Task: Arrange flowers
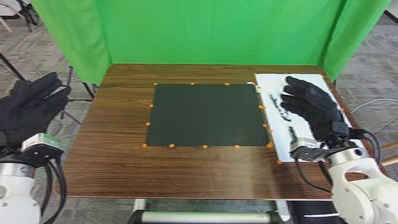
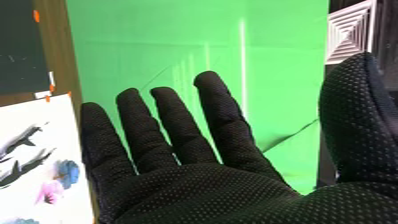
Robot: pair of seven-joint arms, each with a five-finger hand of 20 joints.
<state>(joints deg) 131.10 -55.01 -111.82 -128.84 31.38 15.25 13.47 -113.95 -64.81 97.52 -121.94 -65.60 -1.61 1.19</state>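
Note:
In the head view my right hand [image 1: 311, 106] is over the white sheet [image 1: 277, 125] on the table's right side, its fingers extended. Dark leaf-like shapes lie on that sheet beside the hand. The right wrist view has the right hand [image 2: 191, 187] with straight fingers and the thumb apart, holding nothing. On the white sheet [image 2: 18, 122] there, a pink flower [image 2: 51, 192] and a blue flower [image 2: 67, 172] lie near dark leafy stems [image 2: 27, 167]. My left hand [image 1: 34, 107] is off the table's left edge, fingers extended and empty.
A dark square mat [image 1: 206, 115], bordered by small orange markers, lies mid-table on the brown wooden table [image 1: 107, 150]. Behind the table hangs a green curtain [image 1: 218, 32]. Black stand legs are at the left.

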